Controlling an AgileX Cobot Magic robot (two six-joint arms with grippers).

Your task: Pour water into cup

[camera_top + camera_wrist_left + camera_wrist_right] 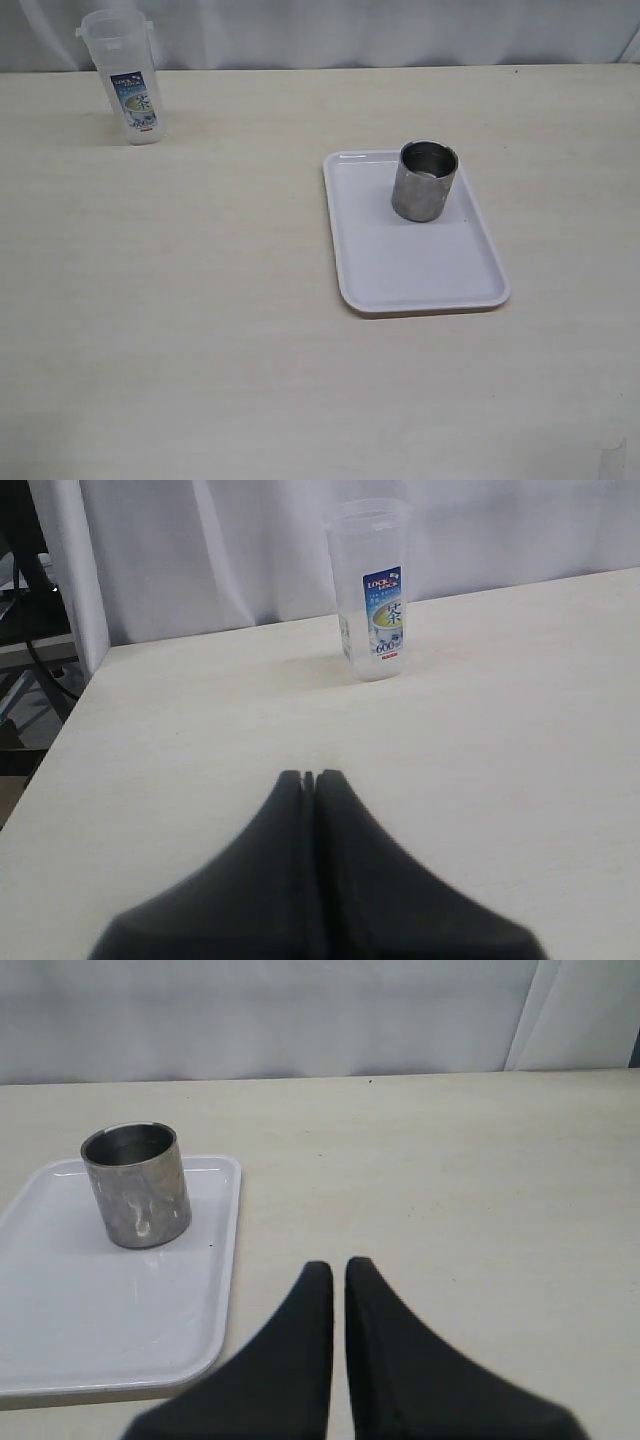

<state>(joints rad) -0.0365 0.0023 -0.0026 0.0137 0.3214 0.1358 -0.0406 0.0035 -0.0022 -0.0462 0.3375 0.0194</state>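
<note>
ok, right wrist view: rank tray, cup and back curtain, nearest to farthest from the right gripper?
1. tray: flat on the table, its near corner close beside the right gripper.
2. cup: upright on the tray's far end.
3. curtain: behind the table's far edge.

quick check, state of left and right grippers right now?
Left gripper: closed, holding nothing.
Right gripper: closed, holding nothing.
</note>
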